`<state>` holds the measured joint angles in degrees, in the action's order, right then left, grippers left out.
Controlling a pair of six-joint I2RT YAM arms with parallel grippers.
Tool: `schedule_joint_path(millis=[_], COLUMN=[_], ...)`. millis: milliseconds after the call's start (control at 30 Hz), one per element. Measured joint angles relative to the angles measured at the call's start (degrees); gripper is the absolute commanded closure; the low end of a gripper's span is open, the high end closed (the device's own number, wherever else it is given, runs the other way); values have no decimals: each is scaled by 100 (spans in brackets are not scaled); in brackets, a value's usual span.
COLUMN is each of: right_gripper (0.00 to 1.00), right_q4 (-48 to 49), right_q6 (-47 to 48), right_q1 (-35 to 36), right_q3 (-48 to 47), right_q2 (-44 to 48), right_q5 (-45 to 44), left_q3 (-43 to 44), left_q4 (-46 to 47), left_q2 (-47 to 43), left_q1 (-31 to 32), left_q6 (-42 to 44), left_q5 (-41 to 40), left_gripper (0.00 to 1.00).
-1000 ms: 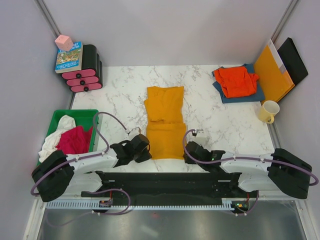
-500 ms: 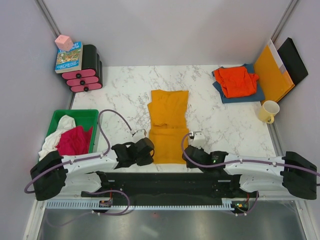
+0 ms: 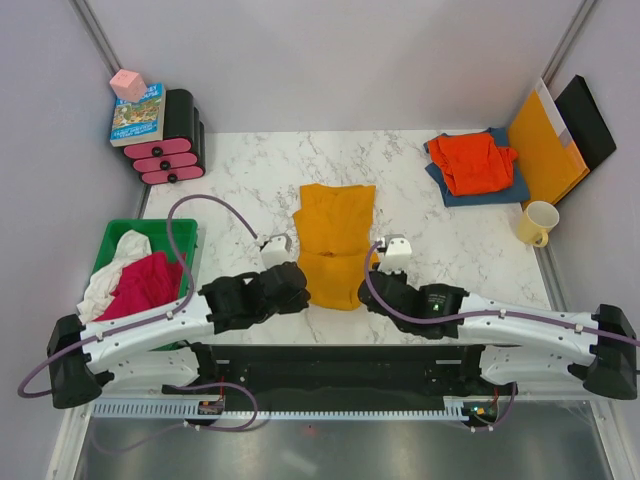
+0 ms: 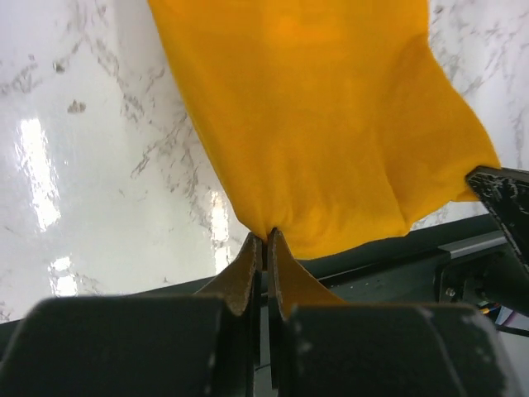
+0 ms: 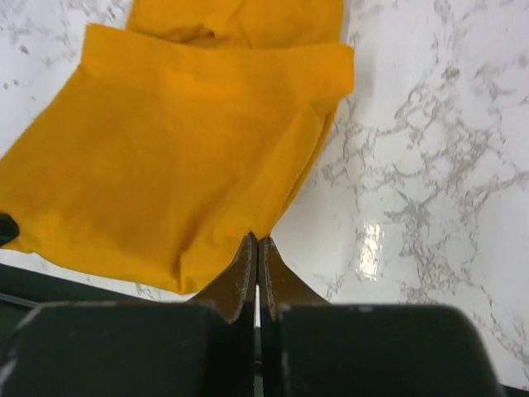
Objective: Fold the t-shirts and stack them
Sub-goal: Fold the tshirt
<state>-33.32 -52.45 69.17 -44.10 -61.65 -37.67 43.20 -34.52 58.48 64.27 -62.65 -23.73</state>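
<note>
Folding judged in hand: left gripper (image 3: 298, 290) and right gripper (image 3: 368, 291) each pinch a near hem corner of the mustard-yellow t-shirt (image 3: 335, 232), centred on the table (image 3: 250, 190); next, carry both corners forward evenly.

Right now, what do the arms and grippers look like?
Left arm and right arm: white links, black joints, a purple cable looping along each. Left gripper and right gripper: black, with thin tapered fingers. A green light shows on the right arm.

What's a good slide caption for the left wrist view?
Left gripper pinching a corner of the yellow shirt over the marble table.
</note>
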Motion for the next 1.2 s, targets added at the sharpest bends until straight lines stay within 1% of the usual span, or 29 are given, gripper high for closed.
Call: schedule_joint_path(millis=[100, 133, 267, 367, 467, 633, 800, 967, 1200], right_gripper=[100, 100, 100, 100, 100, 100, 100, 100, 100], right_q4=[-46, -39, 129, 310, 557, 999, 1517, 1692, 1720], right_q6=[216, 313, 763, 1062, 1366, 1829, 2173, 2385, 2553], right_q1=[-9, -35, -284, -647, -1134, -1878, -2481, -2955, -3388], right_q3=[-520, -680, -1207, -1434, -1670, -2096, -2524, -3206, -4111], right_q2=[-284, -380, -734, -960, -1241, -1919, -2861, -3832, -4763], right_q5=[-229, -299, -472, -483, -468, -435, -201, -26, 184], left_q3=[518, 817, 1320, 1659, 1851, 2015, 2262, 3034, 4203], left_q4=[-105, -98, -98, -66, 48, 431, 946, 1204, 1244], left_q2=[149, 249, 468, 741, 966, 1412, 2227, 3344, 4481], left_q1=[-9, -28, -227, -560, -1051, -2041, -2719, -3091, -3410], left_q6=[269, 420, 800, 1193, 1613, 2216, 2693, 3034, 3244], left_q5=[-212, -326, -487, -566, -546, -264, 208, 595, 984], left_gripper=[98, 98, 98, 98, 98, 98, 98, 98, 98])
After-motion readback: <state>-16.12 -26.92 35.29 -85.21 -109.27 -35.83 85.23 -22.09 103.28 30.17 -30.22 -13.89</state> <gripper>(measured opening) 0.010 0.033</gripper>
